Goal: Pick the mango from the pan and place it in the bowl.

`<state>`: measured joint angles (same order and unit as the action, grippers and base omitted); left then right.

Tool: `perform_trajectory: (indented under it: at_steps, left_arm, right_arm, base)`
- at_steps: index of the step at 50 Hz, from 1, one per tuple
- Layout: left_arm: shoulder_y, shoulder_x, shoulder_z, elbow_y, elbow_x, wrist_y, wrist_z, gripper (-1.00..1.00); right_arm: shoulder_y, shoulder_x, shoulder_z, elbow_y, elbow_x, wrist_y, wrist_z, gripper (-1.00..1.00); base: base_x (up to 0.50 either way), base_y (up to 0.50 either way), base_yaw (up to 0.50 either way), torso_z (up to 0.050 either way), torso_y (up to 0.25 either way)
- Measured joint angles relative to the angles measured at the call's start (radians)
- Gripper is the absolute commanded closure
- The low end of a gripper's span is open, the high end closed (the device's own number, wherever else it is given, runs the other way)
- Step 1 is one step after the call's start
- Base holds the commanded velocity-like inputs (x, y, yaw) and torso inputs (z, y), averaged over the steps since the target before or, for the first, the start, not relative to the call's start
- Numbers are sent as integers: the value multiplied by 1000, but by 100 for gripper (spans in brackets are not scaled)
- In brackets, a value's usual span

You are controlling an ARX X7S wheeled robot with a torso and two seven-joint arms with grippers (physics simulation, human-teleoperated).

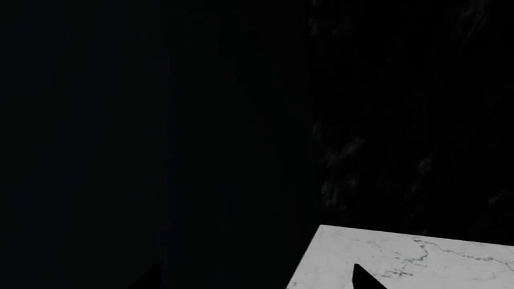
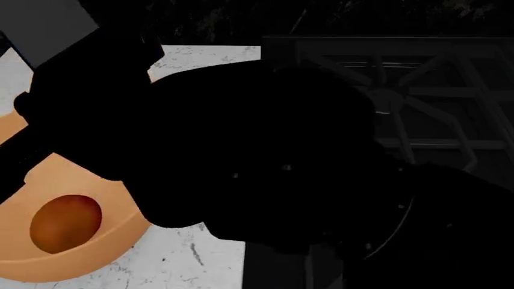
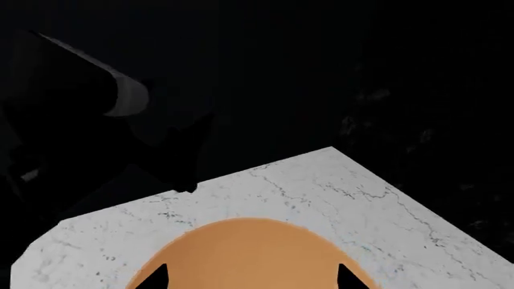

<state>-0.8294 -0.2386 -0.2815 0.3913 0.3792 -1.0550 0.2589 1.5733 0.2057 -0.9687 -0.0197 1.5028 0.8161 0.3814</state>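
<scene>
The mango (image 2: 64, 223) lies inside the orange-tan bowl (image 2: 88, 265) at the left of the head view, free of any gripper. My right gripper (image 3: 250, 278) is open and empty above the bowl (image 3: 249, 247), with only its two dark fingertips (image 3: 156, 280) showing wide apart. My left gripper (image 1: 255, 280) is open and empty beside a corner of the marble counter (image 1: 418, 259). The pan cannot be made out. Dark arm parts (image 2: 265, 156) block most of the head view.
The bowl stands on a white marble counter (image 2: 192, 259) near its corner (image 3: 345, 180). A dark stove grate (image 2: 418, 90) lies at the right of the head view. My left arm (image 3: 88, 120) shows dark beyond the counter in the right wrist view.
</scene>
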Motion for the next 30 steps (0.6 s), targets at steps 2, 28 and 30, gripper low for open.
perform_trajectory:
  at_steps: [2,28,30]
  left_arm:
    - [-1,-1,2,5,1,-5,1,-100]
    - [9,15,2,56,-26,2,17,-100]
    - [21,20,6,71,-31,13,20,-100]
  right_arm:
    - [12,17,19,-15,12,-2,11,-100]
    - [-171,470,296,-665,-120,-275,332,-100]
    - [-211,590,227,-730,-257,-411,399,-100]
  base:
    - [0,0,0,0,0]
    - [0,0,0,0,0]
    - [0,0,0,0,0]
